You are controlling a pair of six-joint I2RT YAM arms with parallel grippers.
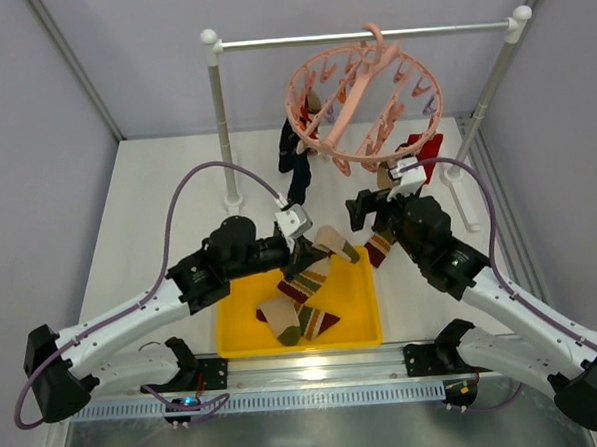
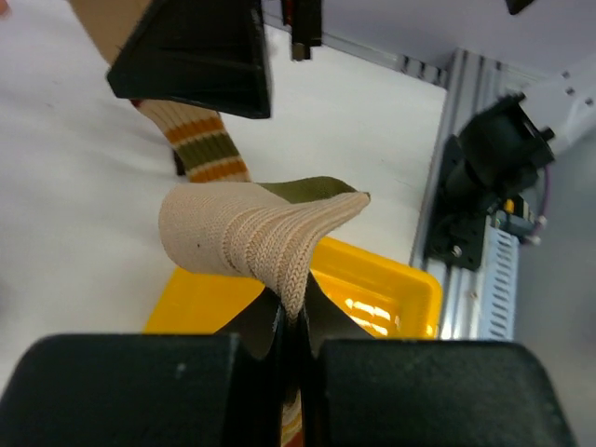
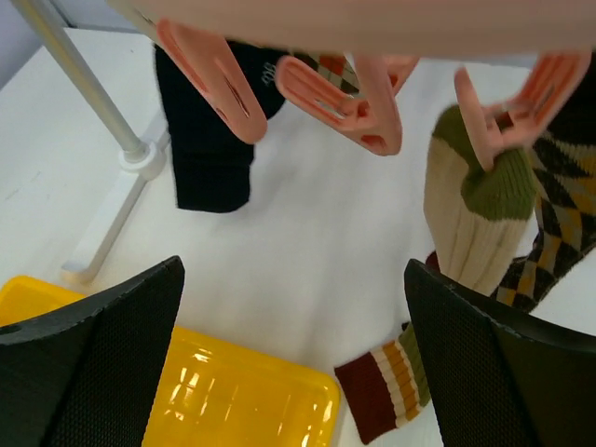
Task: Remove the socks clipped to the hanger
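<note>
The hanger (image 1: 364, 105) hangs tilted by its hook from the rail (image 1: 369, 35) at the back of the worktop (image 1: 166, 180). A navy sock (image 1: 295, 159) is clipped on its left and a red sock (image 1: 430, 154) on its right. The right wrist view also shows an argyle sock (image 3: 559, 214) and a tan sock (image 3: 470, 223), whose green end is pinched in a clip (image 3: 507, 116). Below it a striped end (image 3: 386, 391) hangs in the air beside the tray (image 1: 369, 325); I cannot tell if it is the same sock.

The right hand (image 3: 293, 270) is spread wide and holds nothing, just under the clips. From above it hides the tan sock. The left hand (image 2: 296, 326) is clamped tight on a ribbed sock (image 2: 261, 237) over the yellow tray's back edge. More striped socks (image 1: 298, 314) lie inside the tray.

The worktop is plain white. The rail's white posts stand on it, the left one beside the navy sock. Pale grey walls (image 1: 34, 147) close in the back and both sides.
</note>
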